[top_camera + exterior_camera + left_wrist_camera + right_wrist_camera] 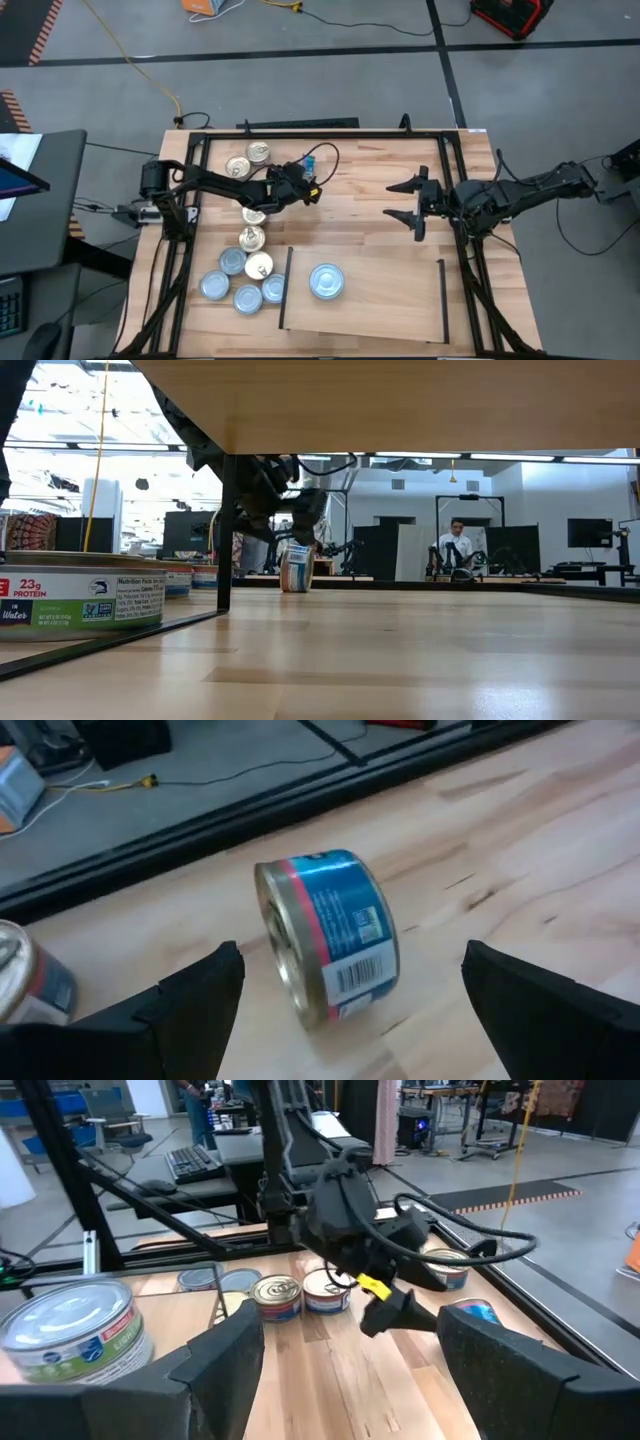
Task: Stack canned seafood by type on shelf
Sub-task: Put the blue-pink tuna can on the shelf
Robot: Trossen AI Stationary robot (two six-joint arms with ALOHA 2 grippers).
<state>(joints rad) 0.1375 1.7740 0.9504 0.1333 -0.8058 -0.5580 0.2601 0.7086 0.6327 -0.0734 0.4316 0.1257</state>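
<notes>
In the high view's centre, bare tabletop (370,225) lies open between the left gripper (312,187) and right gripper (410,207), while tins (245,270) crowd the lower left and one tin (327,281) occupies the shelf (390,300).

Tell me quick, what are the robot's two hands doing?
Left hand: open, empty, in front of a blue can lying on its side.
Right hand: open, empty, waiting above the table.

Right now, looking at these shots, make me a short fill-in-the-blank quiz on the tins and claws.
1. The blue-labelled tin in front of the left claw lies on its ____.
2. The left claw's fingers stand ____.
3. The number of tins on the shelf is ____.
4. The right claw holds ____.

Missing words: side; open; one; nothing
</notes>
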